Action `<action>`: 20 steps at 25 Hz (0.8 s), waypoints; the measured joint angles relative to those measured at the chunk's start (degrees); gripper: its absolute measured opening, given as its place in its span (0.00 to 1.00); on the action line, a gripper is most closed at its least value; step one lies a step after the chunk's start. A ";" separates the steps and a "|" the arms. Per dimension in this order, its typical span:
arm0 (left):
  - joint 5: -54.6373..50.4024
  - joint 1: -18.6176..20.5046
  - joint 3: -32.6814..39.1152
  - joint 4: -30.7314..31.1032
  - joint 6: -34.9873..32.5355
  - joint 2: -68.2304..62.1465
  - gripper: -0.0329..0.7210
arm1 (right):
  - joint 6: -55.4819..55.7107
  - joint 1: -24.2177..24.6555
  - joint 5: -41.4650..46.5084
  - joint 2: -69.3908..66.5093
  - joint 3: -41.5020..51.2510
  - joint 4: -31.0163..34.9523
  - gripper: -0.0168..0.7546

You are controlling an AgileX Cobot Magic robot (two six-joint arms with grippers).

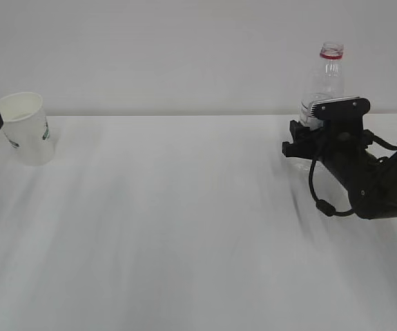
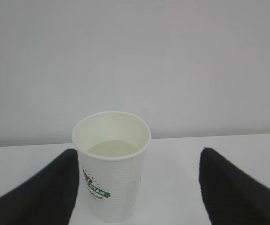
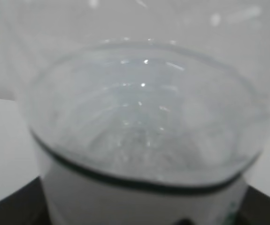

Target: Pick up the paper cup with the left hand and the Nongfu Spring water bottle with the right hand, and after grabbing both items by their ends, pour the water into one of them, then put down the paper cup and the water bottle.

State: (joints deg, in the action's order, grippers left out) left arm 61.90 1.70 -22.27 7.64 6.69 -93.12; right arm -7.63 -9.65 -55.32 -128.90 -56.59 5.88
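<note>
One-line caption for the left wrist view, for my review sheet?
Paper cup stands upright on the white table between the open fingers of the left hand, apart from the right-side finger.

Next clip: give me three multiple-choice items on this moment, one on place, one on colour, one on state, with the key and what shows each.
1. Where is the cup in the exterior view?
A. far left of the table
B. centre
C. beside the bottle

2. What colour is the bottle's neck ring?
A. blue
B. red
C. green

3. How does the left hand stand at the cup?
A. shut below the cup
B. clamped on the rim
C. open, with a gap on one side

Key:
1 A, the cup sits at the left edge, the bottle far right.
2 B, a red ring shows just under the open mouth.
3 C, in the left wrist view the fingers stand wide, the right one clear of the cup.
</note>
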 joint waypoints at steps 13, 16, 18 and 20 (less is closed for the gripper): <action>-0.13 0.00 0.00 0.00 0.00 0.00 0.81 | -0.50 0.00 -0.76 -0.05 0.00 0.81 0.81; -0.37 0.00 0.00 0.00 0.00 0.00 0.81 | -0.50 0.00 -0.80 -0.05 0.00 0.81 0.81; -0.37 0.00 0.00 0.00 0.00 0.00 0.81 | -0.50 0.00 -0.90 -0.05 0.00 0.83 0.81; -0.37 0.00 0.00 0.00 0.00 0.00 0.81 | -0.50 0.00 -1.29 -0.05 0.42 1.03 0.81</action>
State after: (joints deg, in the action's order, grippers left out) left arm 61.53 1.70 -22.27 7.64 6.69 -93.12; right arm -8.13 -9.65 -56.61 -128.95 -56.17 6.90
